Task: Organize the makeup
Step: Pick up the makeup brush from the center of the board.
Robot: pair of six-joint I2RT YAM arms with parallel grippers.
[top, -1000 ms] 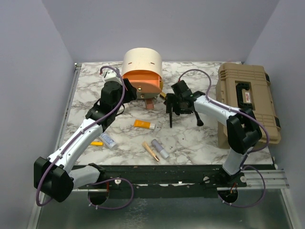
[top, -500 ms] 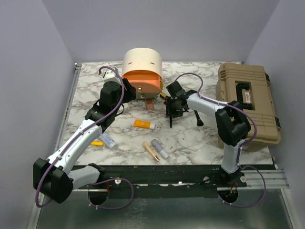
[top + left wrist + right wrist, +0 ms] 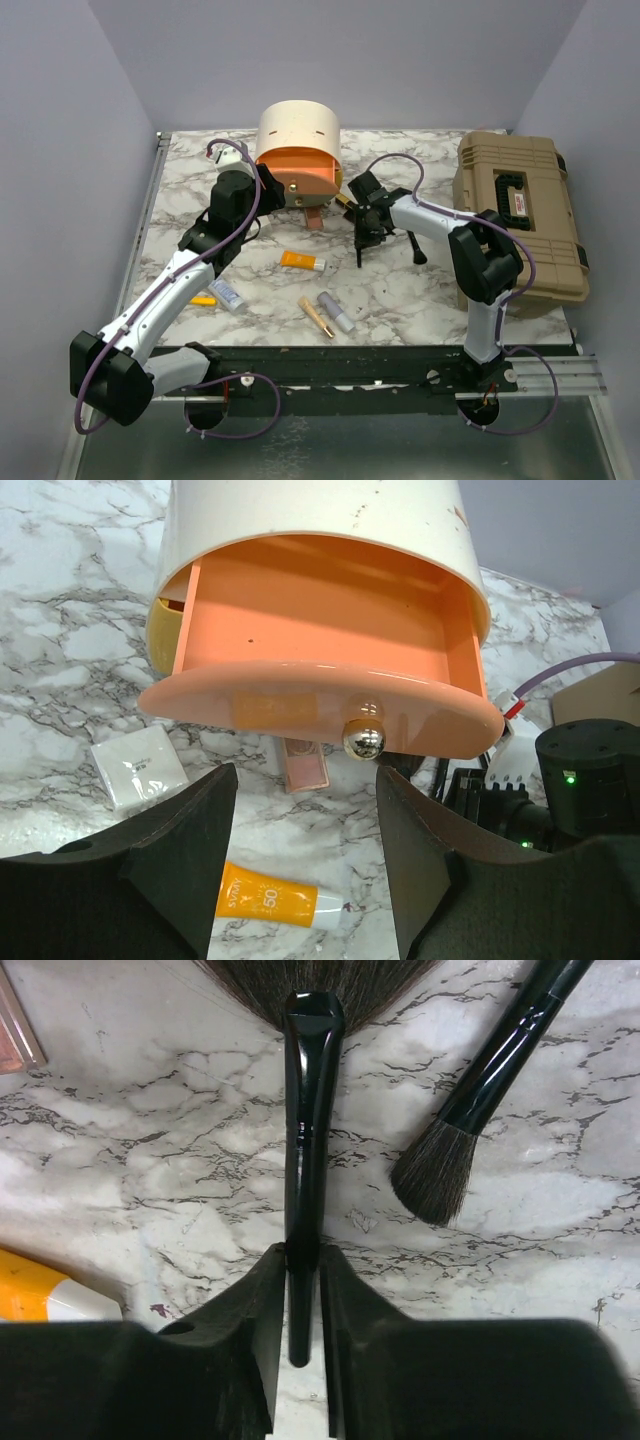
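Your right gripper (image 3: pixel 300 1260) is clamped on the handle of a thin black brush (image 3: pixel 303 1110), its jaws closed down to the handle's width. It sits near the middle of the counter (image 3: pixel 400 290), a little toward the far edge (whether the brush is off the marble, I cannot tell). A second brush (image 3: pixel 470 1110) lies just beside it toward the right edge, not touching.

Your left gripper (image 3: pixel 304 772) hangs with its jaws spread wide and nothing between them, facing the open drawer (image 3: pixel 320 630) of the round case (image 3: pixel 298 130) at the far edge. The pink palette (image 3: pixel 306 763) pokes out from under the drawer front. The white cube (image 3: pixel 140 767) lies toward the left edge, and the orange tube (image 3: pixel 268 900) lies nearer the middle.

The whitish tube (image 3: pixel 228 294) and yellow pen (image 3: pixel 203 300) lie toward the near left corner. The gold tube (image 3: pixel 316 317) and lilac tube (image 3: pixel 336 312) lie side by side by the near edge. The toolbox (image 3: pixel 520 215) stands along the right edge.
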